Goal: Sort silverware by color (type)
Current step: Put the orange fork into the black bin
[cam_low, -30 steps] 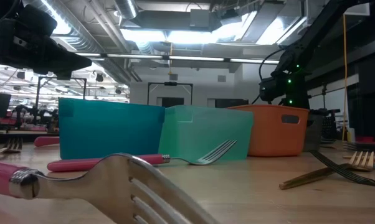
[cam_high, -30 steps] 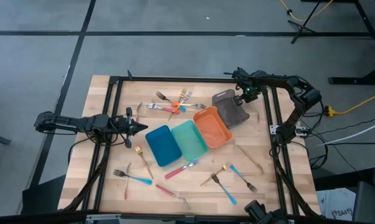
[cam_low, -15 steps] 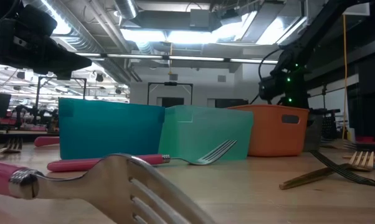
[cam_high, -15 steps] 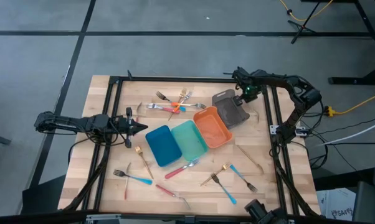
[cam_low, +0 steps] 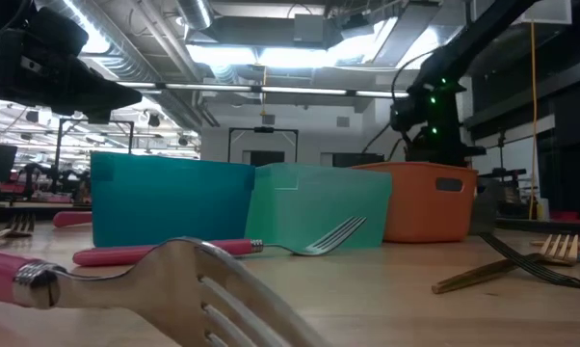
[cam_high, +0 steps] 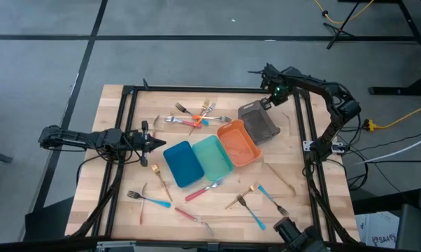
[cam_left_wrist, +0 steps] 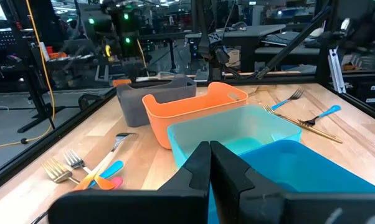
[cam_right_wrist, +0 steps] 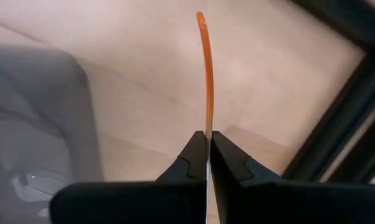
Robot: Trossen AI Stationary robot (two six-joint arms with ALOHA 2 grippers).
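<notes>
The right gripper [cam_right_wrist: 207, 138] hung over the far right of the table, just beyond the grey tray [cam_high: 259, 120], its jaws clamped on a slim orange-handled utensil [cam_right_wrist: 205, 74]. The left gripper [cam_left_wrist: 210, 163] was held well above the table and outstretched at the left, jaws closed and empty, pointing toward the blue tray [cam_high: 183, 163].

The right gripper [cam_high: 265, 102] has lifted up and pulled back toward the far edge of the table. A second ago it was down over the grey tray [cam_high: 258, 120]. Now the tray sits just below and in front of it. An orange-handled utensil [cam_right_wrist: 205, 74] is pinched between its fingers.
</notes>
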